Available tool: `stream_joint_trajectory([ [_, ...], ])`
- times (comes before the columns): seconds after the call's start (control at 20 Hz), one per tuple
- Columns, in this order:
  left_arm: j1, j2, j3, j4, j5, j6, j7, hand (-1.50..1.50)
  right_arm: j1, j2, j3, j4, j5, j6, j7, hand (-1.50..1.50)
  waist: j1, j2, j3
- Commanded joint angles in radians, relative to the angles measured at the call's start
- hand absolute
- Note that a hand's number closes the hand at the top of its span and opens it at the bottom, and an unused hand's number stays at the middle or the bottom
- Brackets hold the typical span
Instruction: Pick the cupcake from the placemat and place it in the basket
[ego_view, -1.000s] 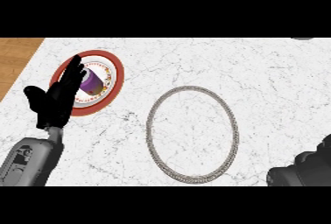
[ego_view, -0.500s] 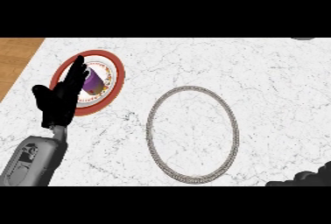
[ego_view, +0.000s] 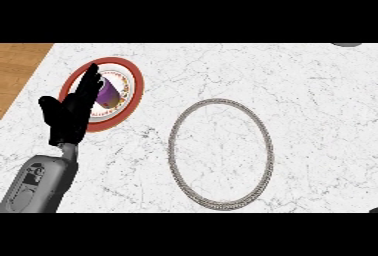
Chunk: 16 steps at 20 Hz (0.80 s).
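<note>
One robot hand shows, our left robot hand (ego_view: 70, 117), released, fingers straight and reaching over the round red-rimmed placemat (ego_view: 131, 107) near the surface's far left corner. Our right robot hand is out of view. The cupcake (ego_view: 109, 91) sits on that placemat, its purple top peeking out just beside our fingertips; we cannot tell whether we touch it yet. The basket (ego_view: 221, 153), seen as a woven oval ring, lies well apart toward the middle of the surface (ego_view: 310, 100).

We judge the grasp not yet made. Since our fingers come in flat from the near side and hide much of the cupcake, closing now might nudge it across the placemat or tip it instead of enclosing it. A pinch on the soft top alone might let it slip during the carry to the basket
</note>
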Motion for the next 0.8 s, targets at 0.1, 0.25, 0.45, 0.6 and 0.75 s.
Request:
stream_joint_trajectory([
  [0.1,-0.001,0.001,0.018,0.005,0.000,0.014,-0.002,0.00,0.071,0.000,-0.188,-0.030,0.030,0.271,0.089,1.50,-0.036,-0.004,0.014],
  [0.25,0.016,-0.006,0.017,0.006,0.006,0.011,-0.011,0.00,0.128,0.000,-0.246,-0.011,0.062,0.322,0.125,1.50,-0.025,-0.004,0.006],
  [0.45,0.017,0.009,0.028,0.006,0.011,-0.003,-0.017,0.00,0.170,0.000,-0.293,-0.017,0.087,0.402,0.163,1.50,-0.023,-0.013,0.002],
  [0.6,0.003,0.000,0.014,0.007,-0.002,0.007,0.005,0.00,0.193,0.000,-0.289,-0.013,0.110,0.427,0.180,1.50,-0.015,-0.012,0.002],
  [0.75,-0.010,0.013,0.027,0.012,0.006,-0.005,0.004,0.00,0.201,0.000,-0.264,-0.018,0.113,0.462,0.196,1.50,-0.012,-0.016,0.000],
])
